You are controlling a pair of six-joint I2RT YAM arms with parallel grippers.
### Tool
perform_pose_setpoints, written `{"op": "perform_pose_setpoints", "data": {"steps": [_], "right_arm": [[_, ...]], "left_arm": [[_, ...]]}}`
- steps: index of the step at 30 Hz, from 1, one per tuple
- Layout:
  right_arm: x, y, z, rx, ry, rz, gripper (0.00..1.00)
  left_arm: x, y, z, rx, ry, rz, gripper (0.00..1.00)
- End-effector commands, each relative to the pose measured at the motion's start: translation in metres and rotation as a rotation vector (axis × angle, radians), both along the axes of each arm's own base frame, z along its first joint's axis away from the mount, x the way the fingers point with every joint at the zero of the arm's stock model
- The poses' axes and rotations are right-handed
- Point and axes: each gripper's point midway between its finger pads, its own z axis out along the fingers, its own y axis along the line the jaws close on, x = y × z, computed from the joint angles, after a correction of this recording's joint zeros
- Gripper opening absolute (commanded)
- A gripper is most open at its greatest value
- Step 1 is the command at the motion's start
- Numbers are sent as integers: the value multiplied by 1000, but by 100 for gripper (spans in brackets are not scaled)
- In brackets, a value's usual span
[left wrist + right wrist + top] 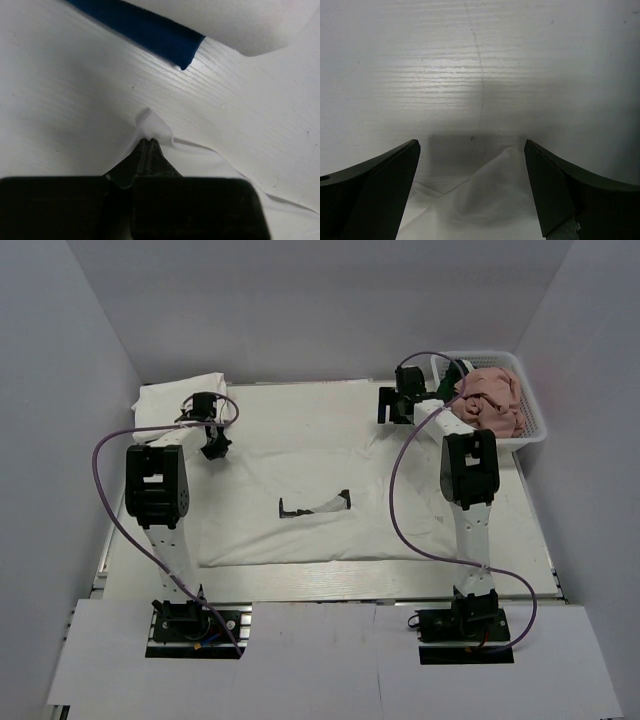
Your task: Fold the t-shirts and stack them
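Top view, with both wrist views. A white t-shirt (pixel 300 455) with a dark print (pixel 316 506) lies spread flat across the middle of the table (pixel 528 540). A folded white t-shirt (pixel 175 395) sits at the upper left, and a pink t-shirt (pixel 490 402) is bundled in the mesh basket (pixel 537 432) at the upper right.

The left gripper (pixel 147 143) is closed to a point on a small peak of the spread shirt's cloth, at that shirt's upper left edge. The right gripper (pixel 471 144) stands wide apart and holds nothing. A low hump of white cloth (pixel 502 187) lies between its fingers (pixel 385 175), toward the bottom of the wrist frame.

Both arms reach forward from their bases, forearms angled inward, with the wrists pitched down over the shirt's far edge. The step in hand appears to be taking the two far corners for a fold.

To do it well, the right gripper should likely descend and close fully on the hump. It should match the left's hold in height before either arm lifts, so the edge rises level and the fold lands square. A dark blue strip (pixel 150 32) crosses the top of the left wrist view; what it is cannot be told.
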Motion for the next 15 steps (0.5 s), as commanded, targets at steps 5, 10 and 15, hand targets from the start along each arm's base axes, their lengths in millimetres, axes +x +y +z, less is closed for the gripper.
{"op": "perform_pose_setpoints", "data": {"steps": [5,10,15], "right_arm": [[-1,-7,-19,-36,68,-4,89],[-4,5,-4,1,47,51,11],[-8,13,32,27,-38,97,0]], "left_arm": [[-28,-4,-7,-22,52,-15,0],[-17,-3,10,-14,20,-10,0],[-17,-3,29,-14,-8,-10,0]]}}
